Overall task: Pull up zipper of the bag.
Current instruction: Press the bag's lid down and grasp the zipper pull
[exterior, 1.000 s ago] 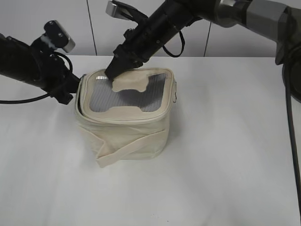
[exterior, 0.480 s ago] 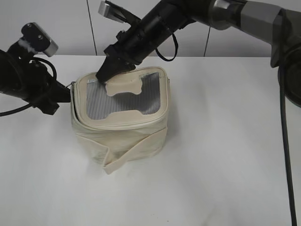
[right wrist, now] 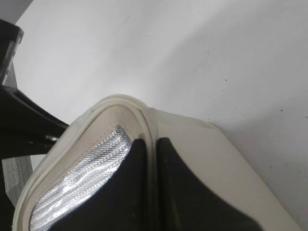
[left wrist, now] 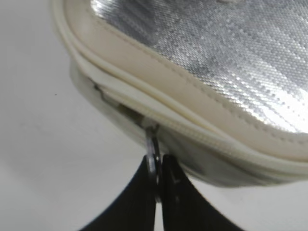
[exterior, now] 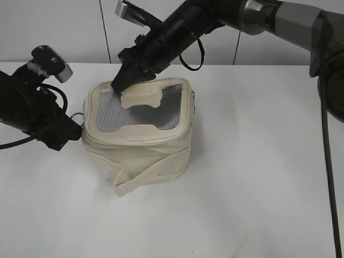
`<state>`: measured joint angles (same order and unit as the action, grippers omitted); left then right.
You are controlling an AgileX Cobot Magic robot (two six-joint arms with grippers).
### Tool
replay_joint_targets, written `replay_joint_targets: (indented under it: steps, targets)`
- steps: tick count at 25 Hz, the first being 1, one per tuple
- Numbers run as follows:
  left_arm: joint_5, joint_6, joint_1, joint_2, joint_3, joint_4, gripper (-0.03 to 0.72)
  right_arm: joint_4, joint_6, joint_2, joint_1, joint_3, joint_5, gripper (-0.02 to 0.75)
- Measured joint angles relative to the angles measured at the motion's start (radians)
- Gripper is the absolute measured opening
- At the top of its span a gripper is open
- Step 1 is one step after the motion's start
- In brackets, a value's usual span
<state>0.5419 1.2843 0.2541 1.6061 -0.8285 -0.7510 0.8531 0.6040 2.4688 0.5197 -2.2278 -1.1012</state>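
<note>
The cream bag (exterior: 153, 156) stands mid-table, its grey mesh lid (exterior: 107, 113) facing up. The cream zipper (exterior: 134, 141) runs round the lid edge. My left gripper (exterior: 74, 125) is at the bag's left side, shut on a silver ring pull (exterior: 77, 114). In the left wrist view the gripper (left wrist: 158, 162) pinches that ring pull (left wrist: 152, 142), which hangs from a slider on the zipper (left wrist: 211, 137). My right gripper (exterior: 120, 84) is shut on the lid's far left rim. In the right wrist view the gripper (right wrist: 151, 143) clamps the rim piping (right wrist: 120, 102) beside the mesh (right wrist: 72, 183).
The white table (exterior: 258, 177) spreads to the right and front of the bag. A flat cream strap (exterior: 145, 174) crosses the bag's front side. A white wall (exterior: 64, 27) stands behind the table. The left arm (right wrist: 21, 122) shows dark at the right wrist view's left edge.
The bag was dragged a little left and turned. My left gripper moved left and then toward the front along the bag's left side. My right gripper stayed clamped on the far rim.
</note>
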Motion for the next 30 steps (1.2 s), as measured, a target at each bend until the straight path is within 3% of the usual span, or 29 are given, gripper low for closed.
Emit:
replay_joint_targets:
  steps: [4,10,18,21,26,28,30]
  targets:
    - [0.029,-0.065,0.039,0.0,0.0,0.06,0.01,0.0,0.0,0.0,-0.002,0.002,-0.003,0.043]
    - [0.115,-0.257,0.077,-0.041,0.0,0.201,0.013,0.002,-0.013,0.0,-0.002,0.002,-0.007,0.043]
    - [0.205,-0.276,0.111,-0.221,0.094,0.211,0.008,0.005,-0.025,0.0,-0.001,0.003,0.007,0.043]
    - [0.258,-0.274,0.174,-0.235,0.134,0.193,0.002,0.006,-0.037,0.0,-0.008,0.003,0.036,0.042]
    - [0.17,-0.274,0.304,-0.236,0.142,0.145,0.002,0.006,-0.042,0.0,-0.009,0.003,0.042,0.041]
    - [0.133,-0.291,0.312,-0.236,0.142,0.151,0.002,0.006,-0.042,0.0,-0.009,0.003,0.041,0.041]
    - [0.097,-0.336,0.279,-0.236,0.142,0.183,0.016,0.006,-0.042,0.0,-0.009,0.003,0.039,0.041]
